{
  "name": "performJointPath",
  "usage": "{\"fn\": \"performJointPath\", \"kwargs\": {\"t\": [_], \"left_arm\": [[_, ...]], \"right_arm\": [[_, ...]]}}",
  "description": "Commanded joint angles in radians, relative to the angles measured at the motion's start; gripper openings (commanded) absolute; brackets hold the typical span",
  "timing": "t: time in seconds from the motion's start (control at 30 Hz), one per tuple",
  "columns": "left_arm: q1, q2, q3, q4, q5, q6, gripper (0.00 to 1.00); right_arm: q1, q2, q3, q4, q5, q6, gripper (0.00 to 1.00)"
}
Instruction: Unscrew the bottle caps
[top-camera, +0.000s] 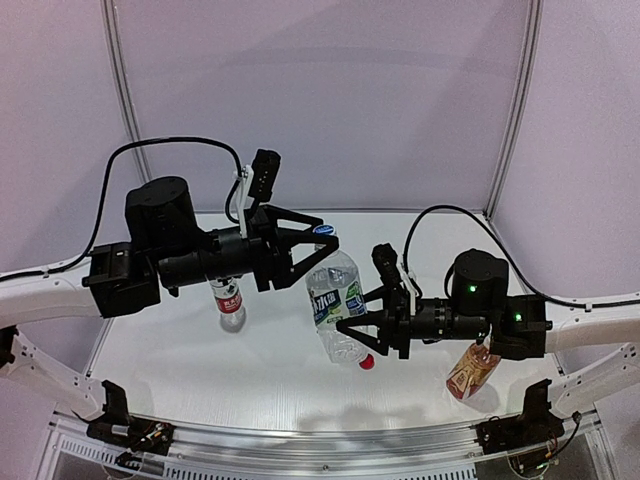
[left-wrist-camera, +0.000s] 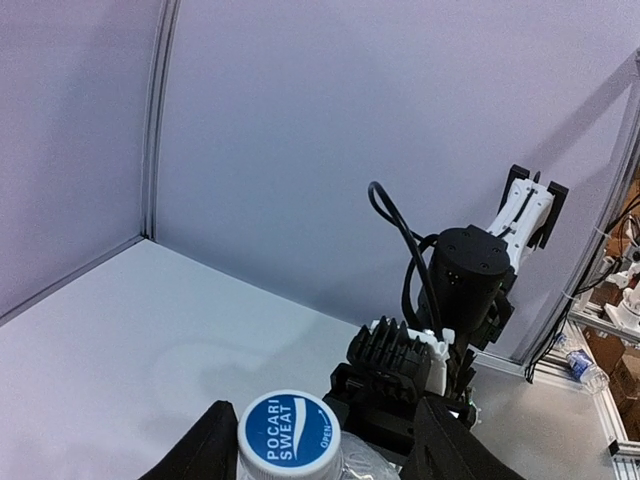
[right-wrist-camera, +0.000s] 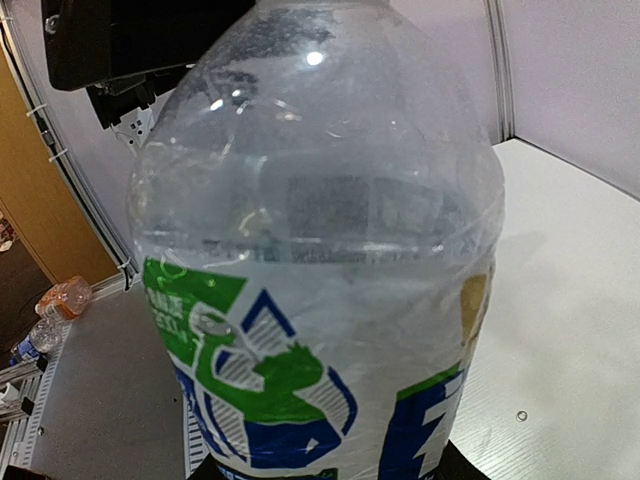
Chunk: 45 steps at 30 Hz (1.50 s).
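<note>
Fingers of the right gripper (top-camera: 352, 332) are clenched on the green-blue labelled bottle (top-camera: 335, 298), holding it tilted over the worktop (top-camera: 170, 350), I judge so it cannot turn. The left gripper (top-camera: 328, 232) straddles its blue-and-white cap (left-wrist-camera: 289, 430), fingers (left-wrist-camera: 205, 452) released, placed to twist. A red cap (top-camera: 367, 362) lies loose below.

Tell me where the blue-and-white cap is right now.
In the top view the blue-and-white cap sits near mid-frame, on the tilted green-blue-label bottle, inside the open left hand. The right hand grips that bottle's lower body.
</note>
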Motion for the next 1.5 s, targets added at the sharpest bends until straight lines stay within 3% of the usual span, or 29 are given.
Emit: {"fn": "performJointPath", "kwargs": {"t": [0.0,0.23,0.5,0.67,0.93,1.2,1.47], "left_arm": [[0.009,0.012,0.035,-0.007,0.029,0.008,0.57],[0.010,0.024,0.043,-0.016,0.021,0.009,0.44],[0.011,0.033,0.048,-0.022,0.010,0.001,0.15],[0.010,0.040,0.041,-0.031,-0.051,-0.033,0.15],[-0.031,0.105,0.114,-0.174,-0.373,-0.210,0.15],[-0.079,0.145,0.181,-0.205,-0.474,-0.242,0.18],[-0.008,0.094,0.233,-0.298,-0.507,-0.236,0.19]], "right_arm": [[-0.003,0.006,-0.005,0.019,-0.018,-0.007,0.00],[-0.003,0.005,-0.003,0.019,-0.017,-0.007,0.00],[-0.003,0.004,-0.003,0.013,-0.005,-0.010,0.00],[-0.002,-0.006,-0.004,-0.001,0.059,-0.011,0.00],[-0.003,-0.024,0.003,-0.139,0.538,0.031,0.00],[-0.003,0.001,0.024,-0.172,0.580,0.042,0.00],[-0.003,0.017,0.039,-0.188,0.581,0.042,0.00]]}}
